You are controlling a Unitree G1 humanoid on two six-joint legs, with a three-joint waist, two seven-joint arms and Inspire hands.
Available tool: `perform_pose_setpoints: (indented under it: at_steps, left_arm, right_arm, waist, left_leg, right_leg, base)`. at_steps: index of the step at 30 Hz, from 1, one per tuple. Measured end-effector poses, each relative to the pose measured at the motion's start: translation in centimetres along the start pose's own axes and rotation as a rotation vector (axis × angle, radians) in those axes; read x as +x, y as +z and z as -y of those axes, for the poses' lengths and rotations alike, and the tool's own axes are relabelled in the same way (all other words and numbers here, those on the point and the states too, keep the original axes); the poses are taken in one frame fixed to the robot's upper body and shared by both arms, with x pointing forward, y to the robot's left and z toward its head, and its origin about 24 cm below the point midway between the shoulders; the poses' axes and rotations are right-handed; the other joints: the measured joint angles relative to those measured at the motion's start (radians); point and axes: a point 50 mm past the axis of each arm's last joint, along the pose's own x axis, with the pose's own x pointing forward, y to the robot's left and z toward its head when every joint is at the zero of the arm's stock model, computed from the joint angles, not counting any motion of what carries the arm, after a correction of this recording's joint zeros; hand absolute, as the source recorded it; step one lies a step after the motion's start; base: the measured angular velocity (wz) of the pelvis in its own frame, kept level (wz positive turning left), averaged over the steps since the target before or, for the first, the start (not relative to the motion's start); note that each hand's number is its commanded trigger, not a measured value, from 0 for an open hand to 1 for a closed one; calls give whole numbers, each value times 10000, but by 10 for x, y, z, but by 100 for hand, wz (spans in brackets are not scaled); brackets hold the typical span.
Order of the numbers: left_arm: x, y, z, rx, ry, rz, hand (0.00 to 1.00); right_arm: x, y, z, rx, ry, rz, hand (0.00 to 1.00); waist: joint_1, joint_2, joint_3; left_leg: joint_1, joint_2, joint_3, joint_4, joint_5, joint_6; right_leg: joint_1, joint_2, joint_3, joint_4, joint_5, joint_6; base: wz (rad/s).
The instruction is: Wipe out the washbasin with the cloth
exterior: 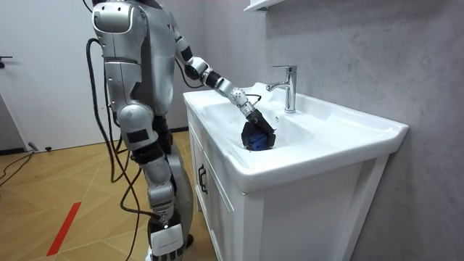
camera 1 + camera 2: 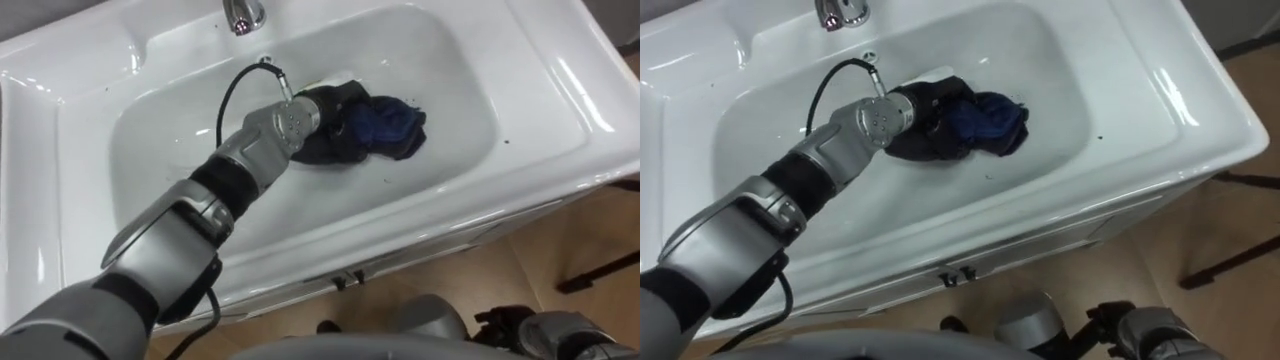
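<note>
Left hand [image 2: 322, 105] is seen down in the bowl of the white ceramic basin [image 2: 545, 70], the arm reaching in from the front rim. Fingers are closed into a crumpled dark blue and black cloth [image 2: 392, 125], which is gripped. The cloth is bunched under the fingertips and spreads out just past them, to the hand's right, lying on the basin floor near the middle. A chrome tap [image 2: 243, 14] is set beyond the hand, on the back ledge, apart from it.

In the room view the robot is seen upright on a wooden floor [image 1: 58, 188], close against the front of the white cabinet [image 1: 304, 217] under the basin.

Right hand [image 2: 500, 326] is noted low, below the front rim; its state cannot be told.
</note>
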Motion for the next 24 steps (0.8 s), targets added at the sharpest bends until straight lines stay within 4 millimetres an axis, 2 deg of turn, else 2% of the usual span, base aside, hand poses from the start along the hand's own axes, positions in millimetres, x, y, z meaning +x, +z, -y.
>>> perform_pose_setpoints:
  at_steps: [4, 9, 14, 17, 18, 24]
  left_arm:
    - [0, 8, 2, -178, -46, 348, 100]
    - [-1, 20, 3, 96, 78, 870, 100]
    - [-1, 22, 4, 229, 187, 1129, 100]
    - [-1, 23, 4, 226, 251, 1147, 100]
    - [-1, 23, 4, 232, 294, 1145, 100]
    - [0, 20, 5, 227, 454, 1093, 100]
  right_arm:
    - [0, 0, 1, 234, -145, 84, 0]
    - [-1, 4, 5, 40, -450, 105, 0]
    - [-1, 4, 7, -58, -776, 165, 0]
    - [-1, 6, 8, 53, -1004, 237, 0]
    - [-1, 6, 8, 60, -1003, 241, 0]
    - [-1, 7, 8, 61, -1064, 255, 0]
  waist:
    - [-18, 8, -1]
    - [28, 130, 6]
    - [84, 176, 4]
    - [90, 181, 26]
    - [91, 155, 74]
    - [93, 126, 104]
  left_leg:
    - [-100, -29, 58, -9, 21, 38]
    - [-150, -134, 20, -174, 67, 99]
    - [-118, -162, 29, -279, 105, 112]
    - [-85, -163, 67, -287, 105, 114]
    - [-4, -163, 74, -318, 106, 113]
    - [31, -153, 123, -350, 131, 116]
  right_leg:
    - [-71, -47, -44, -18, -4, 36]
    - [-177, -102, -26, -25, 28, 93]
    - [-160, -108, -35, -28, 101, 123]
    - [-103, -104, -45, -78, 130, 133]
    - [-12, -93, -43, -140, 142, 129]
    - [-10, -87, -11, -156, 156, 129]
  base:
    - [5]
    - [1]
    - [0]
    - [0]
    - [0]
    - [-1]
